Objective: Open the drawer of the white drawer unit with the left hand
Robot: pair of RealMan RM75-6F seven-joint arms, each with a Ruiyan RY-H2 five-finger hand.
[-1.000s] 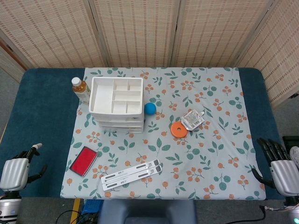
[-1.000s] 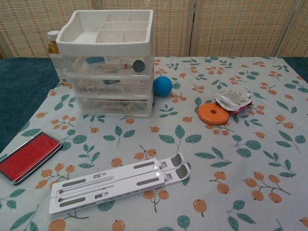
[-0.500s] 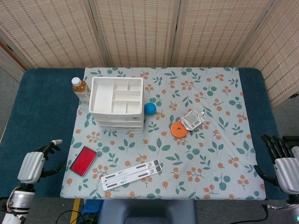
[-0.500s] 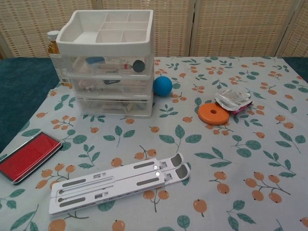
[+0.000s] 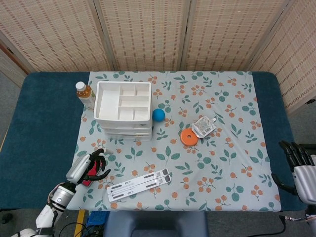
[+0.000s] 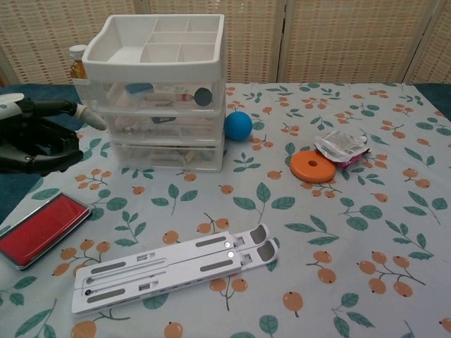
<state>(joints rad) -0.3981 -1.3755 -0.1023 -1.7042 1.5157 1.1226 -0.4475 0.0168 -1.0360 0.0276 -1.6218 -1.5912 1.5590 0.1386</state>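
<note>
The white drawer unit (image 5: 123, 117) (image 6: 165, 91) stands at the back left of the floral cloth, with an open divided tray on top and three clear drawers, all pushed in. My left hand (image 5: 90, 167) (image 6: 35, 137) hovers to the front left of the unit, holding nothing. Its fingers are apart, and one white-tipped finger (image 6: 91, 117) points at the unit's left side without touching it. My right hand (image 5: 301, 168) rests off the table's right edge with its fingers spread and nothing in it.
A bottle (image 5: 84, 93) (image 6: 77, 63) stands behind the unit's left corner. A blue ball (image 6: 238, 125) lies right of the unit. An orange disc (image 6: 312, 167), a packet (image 6: 342, 146), a red stamp pad (image 6: 39, 229) and a white folding stand (image 6: 169, 271) lie on the cloth.
My left hand has moved from the table's front left corner in over the cloth, above the red pad, and now shows in the chest view. The right hand has barely shifted.
</note>
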